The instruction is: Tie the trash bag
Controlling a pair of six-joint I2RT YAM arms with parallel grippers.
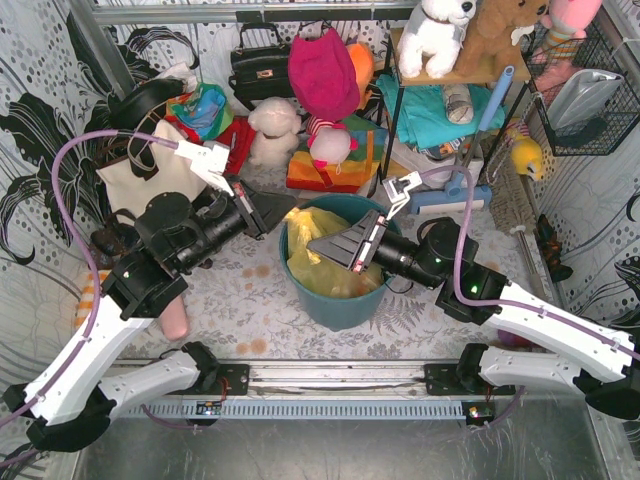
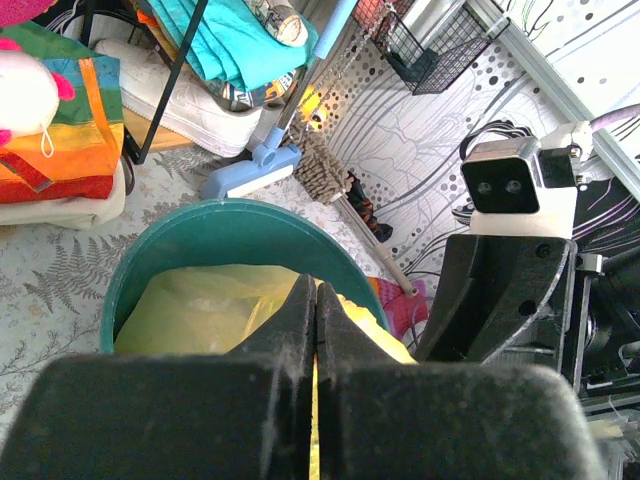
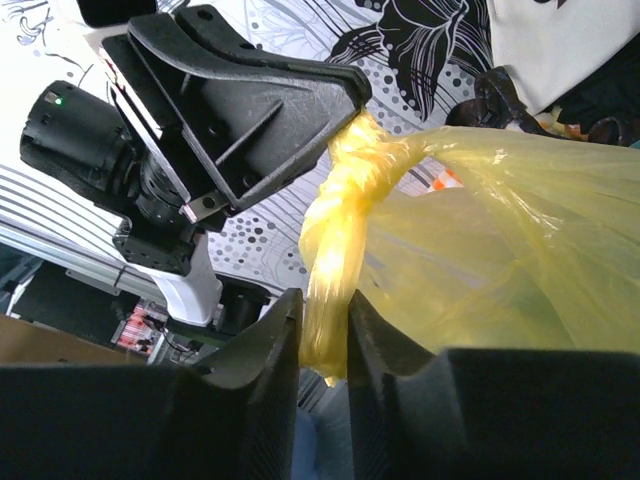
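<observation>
On the table (image 1: 250, 305) the teal bucket (image 1: 335, 312) is standing between the two arms. The trash bag (image 1: 318, 228) is sitting inside it, its gathered mouth rising above the rim. Both arms are reaching in high and nearly level, one from each side, and are meeting over the bucket's left part. The bag's neck is running as a twisted rope, its long axis lying from one pair of fingers to the other. The left fingers (image 3: 270, 120) are pressing together on the knotted end (image 3: 365, 165). The right fingers (image 3: 262, 352) are pinching the tail (image 3: 325, 285) just below it.
</observation>
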